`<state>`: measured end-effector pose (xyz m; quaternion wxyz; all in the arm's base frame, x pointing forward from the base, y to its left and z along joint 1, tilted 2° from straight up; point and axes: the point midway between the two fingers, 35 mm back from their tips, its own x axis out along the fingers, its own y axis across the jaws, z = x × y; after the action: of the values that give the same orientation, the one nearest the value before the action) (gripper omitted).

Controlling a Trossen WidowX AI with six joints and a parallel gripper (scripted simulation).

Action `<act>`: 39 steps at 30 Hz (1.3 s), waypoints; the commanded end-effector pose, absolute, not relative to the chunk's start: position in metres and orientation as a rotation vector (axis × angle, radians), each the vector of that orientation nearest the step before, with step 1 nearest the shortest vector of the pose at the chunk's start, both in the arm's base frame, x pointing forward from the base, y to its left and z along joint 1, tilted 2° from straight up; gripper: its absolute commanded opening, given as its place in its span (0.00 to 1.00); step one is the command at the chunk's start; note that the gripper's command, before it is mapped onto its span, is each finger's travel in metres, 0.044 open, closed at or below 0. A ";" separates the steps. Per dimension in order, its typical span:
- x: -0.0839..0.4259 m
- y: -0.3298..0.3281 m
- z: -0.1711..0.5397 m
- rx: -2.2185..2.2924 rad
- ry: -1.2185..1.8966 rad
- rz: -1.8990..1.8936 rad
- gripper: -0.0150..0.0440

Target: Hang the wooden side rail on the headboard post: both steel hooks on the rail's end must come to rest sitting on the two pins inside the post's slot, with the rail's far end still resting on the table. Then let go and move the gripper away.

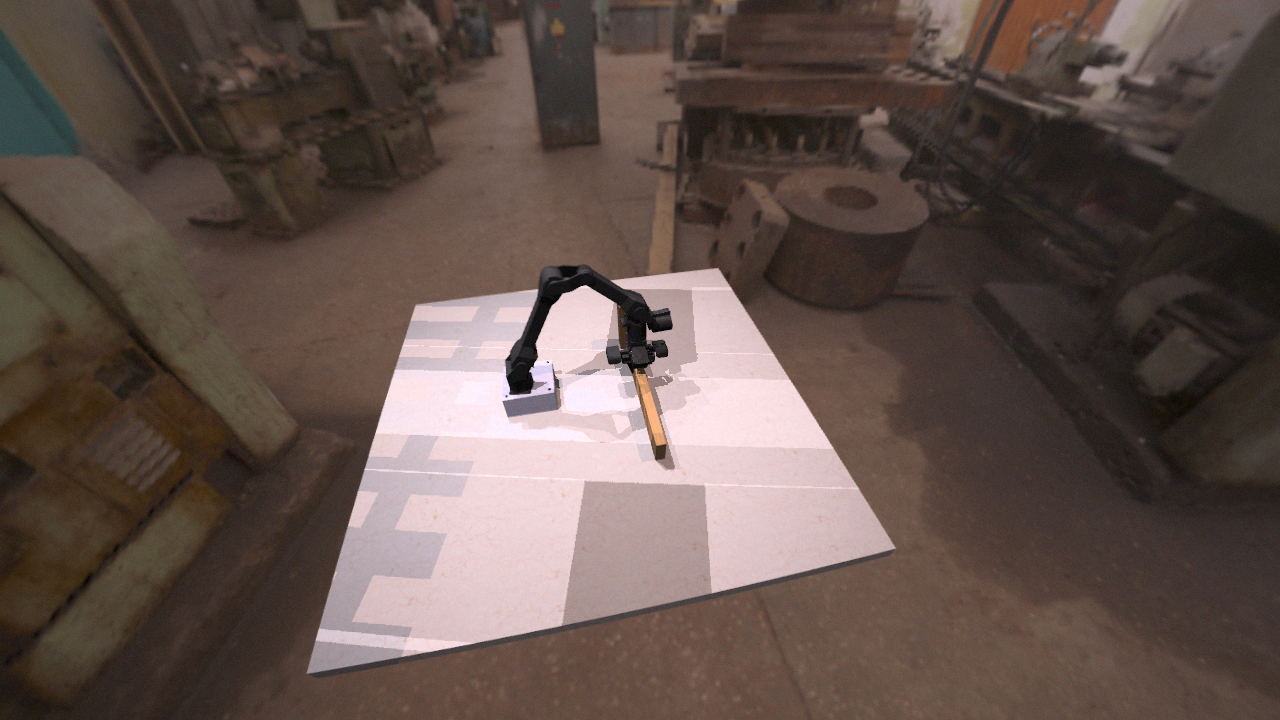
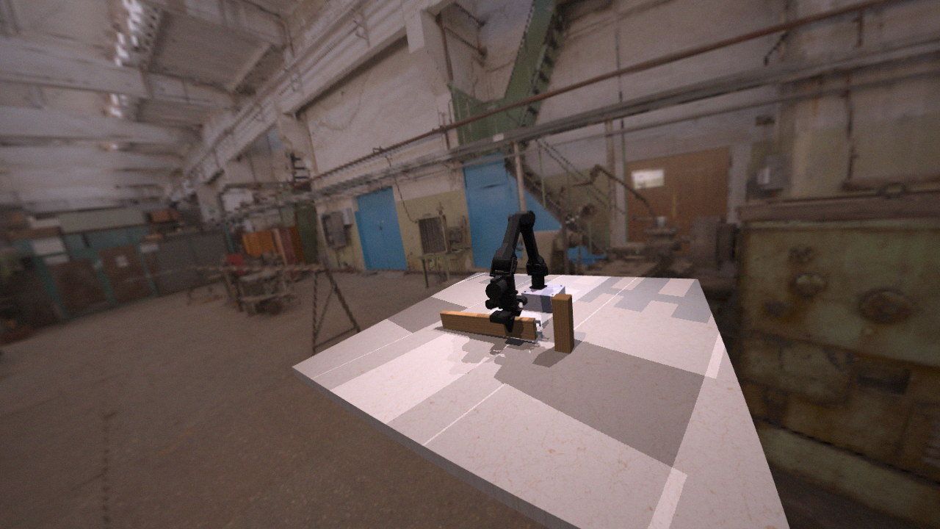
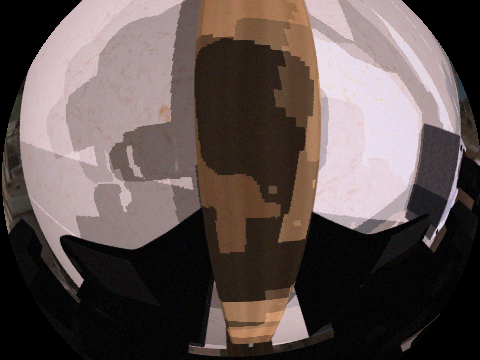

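The wooden side rail [image 1: 651, 413] [image 2: 474, 324] [image 3: 255, 30] is long and light brown. My gripper [image 1: 638, 365] [image 2: 507, 323] [image 3: 247, 206] is shut on it, nearer its hook end, with one black finger on each side in the wrist view. The rail's far end is low at the table. Its hook end looks close to the table; any small lift is hard to tell. Pale steel hooks [image 2: 538, 323] stick out of that end, with a gap to the headboard post. The post [image 1: 621, 325] [image 2: 563, 323] stands upright, partly behind the arm in the top view. Its slot and pins are hidden.
The arm's grey base box [image 1: 529, 402] [image 2: 540, 301] [image 3: 434, 170] stands on the table [image 1: 760, 528] [image 2: 631, 453] to one side of the rail. Patches of shadow and light lie across the table top.
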<state>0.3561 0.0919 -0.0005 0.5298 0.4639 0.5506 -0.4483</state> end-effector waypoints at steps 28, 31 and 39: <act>0.356 0.096 0.001 1.114 1.309 -1.059 0.25; 0.356 0.097 0.002 1.114 1.309 -1.059 0.25; 0.356 0.098 0.003 1.114 1.309 -1.059 0.25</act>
<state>0.3547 0.0960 -0.0016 0.5323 0.4623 0.5507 -0.4468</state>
